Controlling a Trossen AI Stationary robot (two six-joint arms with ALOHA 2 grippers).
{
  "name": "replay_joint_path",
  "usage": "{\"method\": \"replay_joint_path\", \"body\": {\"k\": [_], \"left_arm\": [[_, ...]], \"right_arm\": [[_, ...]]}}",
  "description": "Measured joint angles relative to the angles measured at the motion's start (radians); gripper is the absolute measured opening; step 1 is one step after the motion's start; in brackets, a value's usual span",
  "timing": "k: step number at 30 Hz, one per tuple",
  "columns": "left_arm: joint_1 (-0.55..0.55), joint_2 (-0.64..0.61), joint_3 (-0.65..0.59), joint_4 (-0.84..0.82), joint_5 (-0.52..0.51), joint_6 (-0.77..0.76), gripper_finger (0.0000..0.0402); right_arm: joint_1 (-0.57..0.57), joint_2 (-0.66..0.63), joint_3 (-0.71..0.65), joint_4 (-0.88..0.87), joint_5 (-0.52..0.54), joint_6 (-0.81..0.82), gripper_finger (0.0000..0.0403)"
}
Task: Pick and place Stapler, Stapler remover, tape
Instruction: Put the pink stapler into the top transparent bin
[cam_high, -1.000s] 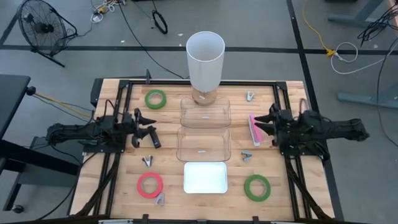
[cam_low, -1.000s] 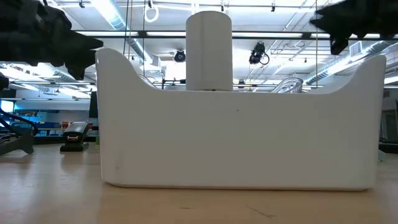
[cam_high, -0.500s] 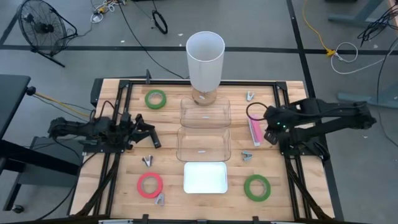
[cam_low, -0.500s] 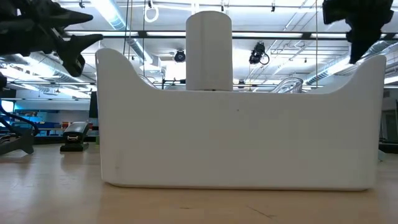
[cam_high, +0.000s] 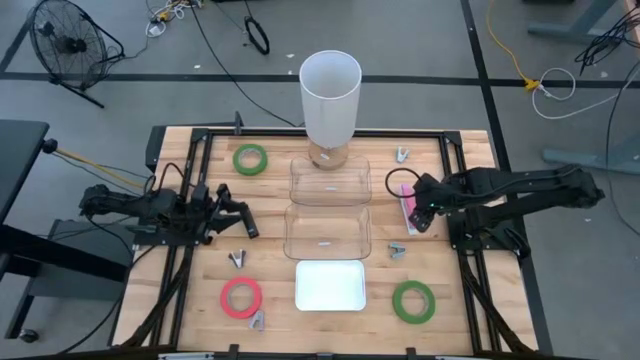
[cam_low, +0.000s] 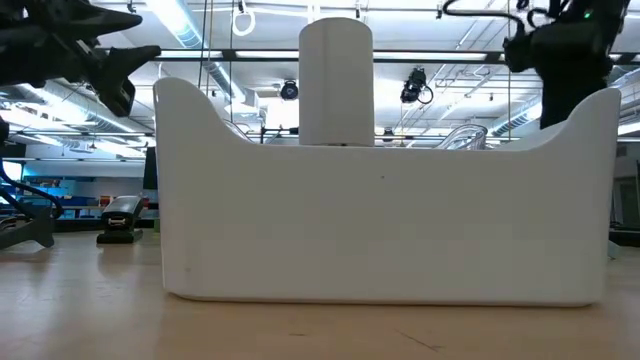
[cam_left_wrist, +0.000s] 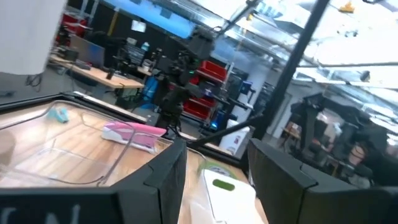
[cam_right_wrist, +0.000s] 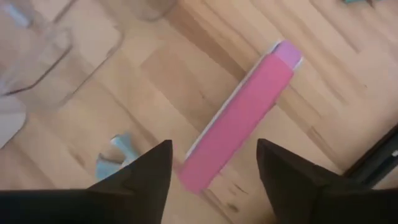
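Observation:
The pink stapler (cam_high: 405, 200) lies flat on the wooden table at the right, beside the clear containers; it also shows in the right wrist view (cam_right_wrist: 239, 127). My right gripper (cam_high: 420, 212) hangs over it, pointing down, open and empty (cam_right_wrist: 214, 186); its fingers stand on either side of the stapler's near end, apart from it. A staple remover (cam_right_wrist: 115, 158) lies close by (cam_high: 397, 251). Tape rolls lie flat: green (cam_high: 250, 158), red (cam_high: 241, 296), green (cam_high: 413, 300). My left gripper (cam_high: 238, 215) waits at the left, open and empty (cam_left_wrist: 214, 186).
Two clear containers (cam_high: 330, 182) (cam_high: 327, 232) stand mid-table, a white tray (cam_high: 330, 285) in front of them and a tall white cylinder (cam_high: 330, 95) behind. More staple removers lie on the table (cam_high: 401, 154) (cam_high: 238, 258) (cam_high: 257, 320). The tray wall (cam_low: 380, 220) fills the low view.
My right gripper has gone from the table's right edge toward the stapler and has tipped from level to pointing down over it. The stapler has kept its place.

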Motion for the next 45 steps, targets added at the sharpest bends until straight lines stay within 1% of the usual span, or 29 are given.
{"method": "replay_joint_path", "body": {"k": [6,9,16,22,30,35,39,41,43,45], "left_arm": [[0.0,0.0,0.0,-0.01,0.065,0.04,0.0177],[0.0,0.0,0.0,-0.01,0.092,0.04,0.0177],[0.0,0.0,0.0,-0.015,0.164,0.042,0.0177],[0.0,0.0,0.0,-0.015,0.17,0.077,0.0177],[0.0,0.0,0.0,-0.015,0.17,0.077,0.0177],[0.0,0.0,0.0,-0.015,0.169,0.077,0.0177],[0.0,0.0,0.0,-0.014,0.168,0.111,0.0177],[0.0,0.0,0.0,-0.014,0.167,0.119,0.0177],[0.0,0.0,0.0,-0.014,0.16,0.119,0.0177],[0.001,0.0,0.0,-0.013,0.148,0.119,0.0177]], "right_arm": [[-0.069,0.0,-0.101,0.125,0.008,0.079,0.0266],[-0.107,0.0,-0.139,0.196,0.008,0.082,0.0275],[-0.179,0.0,-0.206,0.304,0.008,0.086,0.0281],[-0.213,0.0,-0.254,0.315,0.003,0.101,0.0281],[-0.225,0.0,-0.317,0.324,-0.017,0.135,0.0281],[-0.225,0.0,-0.359,0.372,-0.046,0.144,0.0278],[-0.225,0.0,-0.398,0.431,-0.07,0.136,0.0269],[-0.225,0.0,-0.41,0.457,-0.084,0.154,0.0255],[-0.225,0.0,-0.417,0.471,-0.096,0.157,0.0229],[-0.225,0.0,-0.421,0.473,-0.11,0.16,0.0187]]}}
